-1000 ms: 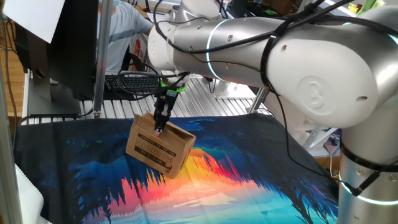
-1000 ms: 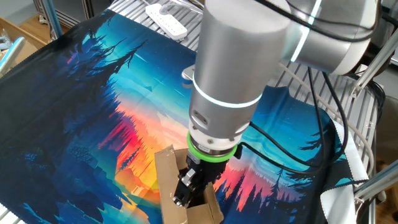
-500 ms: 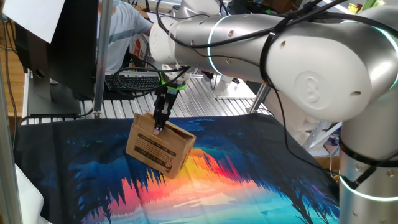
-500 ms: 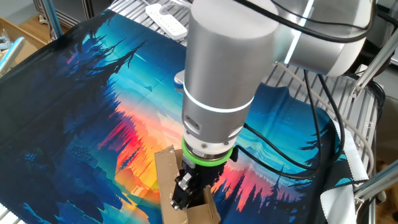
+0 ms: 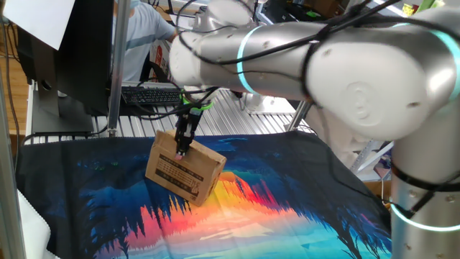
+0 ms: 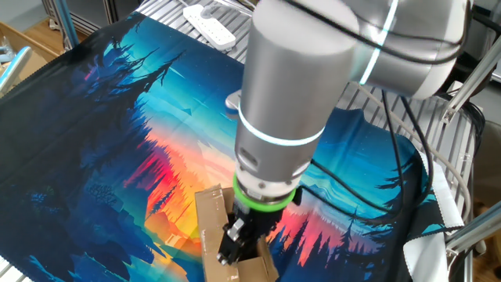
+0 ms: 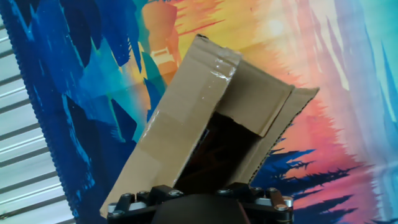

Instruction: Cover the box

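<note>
Closest to the hand camera, the gripper (image 7: 199, 202) shows only as a dark body along the bottom edge. Its jaws are out of that picture, and in both fixed views they are too small and dark to read, so I cannot tell whether they are spread, pressed together or pinching card.

Just past it lies the box (image 7: 205, 130), seen from above with a long flap (image 7: 180, 121) folded partly over the opening and a dark gap left beside it. A second flap (image 7: 258, 102) on the far side is also angled inward. The tool tip sits at the top of the box (image 5: 183, 167), most likely because it is pressing a flap down and inward, which is how an open carton gets covered.

The box rests on the colourful printed cloth (image 5: 287, 216) spread over the desk, near the cloth's back edge in 1 fixed view, its printed long side turned to that camera. It looks tilted there, probably from the downward push on 1 side. By my judgement the covering is partway done, since the opening is not yet closed.

Farther back, a keyboard (image 5: 154, 93) lies on the slatted surface behind the cloth.
</note>
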`<state>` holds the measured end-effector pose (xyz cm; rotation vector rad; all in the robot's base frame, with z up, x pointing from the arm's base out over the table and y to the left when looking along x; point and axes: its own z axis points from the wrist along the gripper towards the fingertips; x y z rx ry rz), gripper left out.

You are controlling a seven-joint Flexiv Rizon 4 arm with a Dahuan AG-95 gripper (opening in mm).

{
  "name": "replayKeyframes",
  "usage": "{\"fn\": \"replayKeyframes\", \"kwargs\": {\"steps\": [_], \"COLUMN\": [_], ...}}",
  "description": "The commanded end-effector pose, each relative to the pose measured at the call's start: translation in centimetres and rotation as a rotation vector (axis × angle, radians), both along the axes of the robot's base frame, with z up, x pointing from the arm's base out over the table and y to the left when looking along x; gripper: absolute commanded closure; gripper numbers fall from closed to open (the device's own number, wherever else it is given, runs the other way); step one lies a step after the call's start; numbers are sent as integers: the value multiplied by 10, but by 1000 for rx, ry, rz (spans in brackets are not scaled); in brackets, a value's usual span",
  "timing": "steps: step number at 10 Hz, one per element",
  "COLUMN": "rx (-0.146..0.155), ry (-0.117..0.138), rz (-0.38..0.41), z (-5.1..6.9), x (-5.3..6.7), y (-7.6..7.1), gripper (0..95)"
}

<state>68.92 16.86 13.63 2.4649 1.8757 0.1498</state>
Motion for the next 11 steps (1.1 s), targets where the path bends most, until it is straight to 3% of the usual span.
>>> {"fn": "replayKeyframes", "kwargs": {"steps": [1,4,11], "rx": [21,35,26], "ry": [38,58,84], "rz": [10,28,32], "z": [9,21,38], "x": [-3,-6,-5], "y": [0,-1,8], "gripper": [190,190,190]}}
